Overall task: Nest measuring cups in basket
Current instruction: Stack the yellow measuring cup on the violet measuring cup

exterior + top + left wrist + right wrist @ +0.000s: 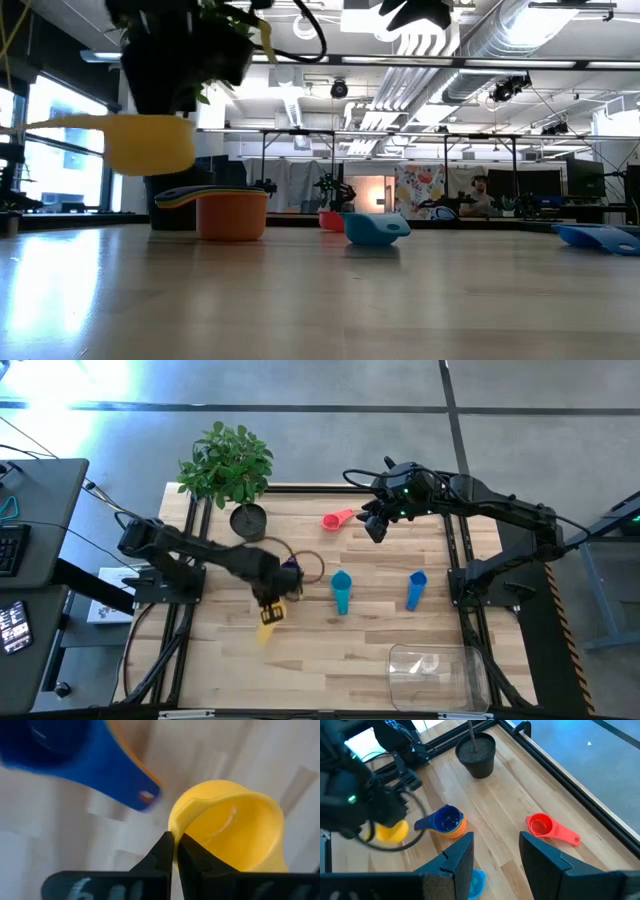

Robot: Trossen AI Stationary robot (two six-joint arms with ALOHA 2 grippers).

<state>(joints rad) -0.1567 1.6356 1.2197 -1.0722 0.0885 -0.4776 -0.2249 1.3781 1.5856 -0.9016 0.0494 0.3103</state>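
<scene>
The left arm reached across the table [300, 650], its end effector [175, 851] clamped on the yellow cup [235, 832], held clear above the wood near the blue-in-orange stack [447, 821]. The right end effector [495, 851] hovered open over the pink cup [551, 830], handle pointing away from the stack.

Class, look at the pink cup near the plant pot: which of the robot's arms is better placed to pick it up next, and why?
The right. Its gripper hangs open beside the pink cup, while the left gripper is shut on the yellow cup.
</scene>
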